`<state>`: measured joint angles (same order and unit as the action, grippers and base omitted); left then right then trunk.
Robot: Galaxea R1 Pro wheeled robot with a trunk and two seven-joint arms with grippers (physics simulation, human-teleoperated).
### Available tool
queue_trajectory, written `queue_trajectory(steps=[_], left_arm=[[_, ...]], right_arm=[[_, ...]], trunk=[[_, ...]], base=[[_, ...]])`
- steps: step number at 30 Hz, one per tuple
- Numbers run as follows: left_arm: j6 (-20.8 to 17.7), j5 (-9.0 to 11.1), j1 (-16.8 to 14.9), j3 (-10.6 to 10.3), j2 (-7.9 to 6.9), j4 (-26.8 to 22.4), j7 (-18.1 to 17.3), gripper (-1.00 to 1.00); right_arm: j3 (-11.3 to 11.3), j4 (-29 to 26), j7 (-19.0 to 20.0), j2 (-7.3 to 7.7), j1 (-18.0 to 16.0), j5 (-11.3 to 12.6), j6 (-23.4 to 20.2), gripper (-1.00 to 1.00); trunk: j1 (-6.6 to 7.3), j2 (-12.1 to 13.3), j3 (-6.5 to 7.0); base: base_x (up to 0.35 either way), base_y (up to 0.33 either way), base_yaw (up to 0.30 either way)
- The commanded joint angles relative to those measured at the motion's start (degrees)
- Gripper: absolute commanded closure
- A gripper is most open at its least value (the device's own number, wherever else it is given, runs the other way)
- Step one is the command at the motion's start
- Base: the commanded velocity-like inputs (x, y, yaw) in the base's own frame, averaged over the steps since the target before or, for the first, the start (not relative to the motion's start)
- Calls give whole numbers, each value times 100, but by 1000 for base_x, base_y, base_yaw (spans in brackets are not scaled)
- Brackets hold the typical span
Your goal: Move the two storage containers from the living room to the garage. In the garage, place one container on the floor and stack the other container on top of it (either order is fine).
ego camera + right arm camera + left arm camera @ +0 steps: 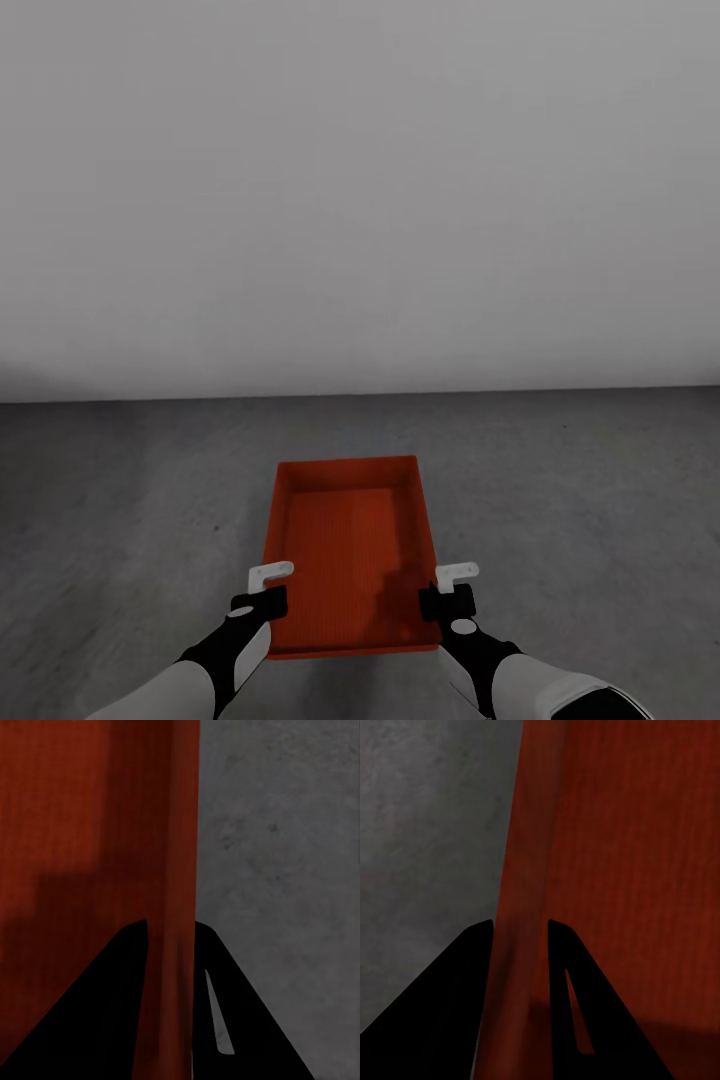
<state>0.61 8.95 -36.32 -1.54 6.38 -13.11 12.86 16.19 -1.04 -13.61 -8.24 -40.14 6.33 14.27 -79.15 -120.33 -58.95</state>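
One orange-red storage container lies lengthwise in front of me over the garage's dark grey concrete floor. My left gripper is shut on its left wall near the close end, and my right gripper is shut on its right wall. In the left wrist view the dark fingers straddle the thin red wall. The right wrist view has the right gripper pinching the container's other wall. I cannot tell whether the bin rests on the floor or hangs just above it. The second container is out of view.
A plain grey-white wall rises a short way beyond the container's far end. Speckled concrete spreads out on both sides of the bin.
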Motion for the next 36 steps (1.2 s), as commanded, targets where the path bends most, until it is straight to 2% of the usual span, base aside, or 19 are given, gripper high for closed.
queue_trajectory(steps=[1, 36], left_arm=[[25, -86, -3, 145, -5, -25, 68, 100], [27, -85, -6, 160, -10, -25, 68, 100]], right_arm=[[-204, 25, -45, 24, -3, 202, 49, 100], [-204, 25, -45, 24, -2, 202, 48, 100]], trunk=[[-22, -43, -22], [-790, -1447, -651]], base=[[0, 0, 0], [0, 0, 0]])
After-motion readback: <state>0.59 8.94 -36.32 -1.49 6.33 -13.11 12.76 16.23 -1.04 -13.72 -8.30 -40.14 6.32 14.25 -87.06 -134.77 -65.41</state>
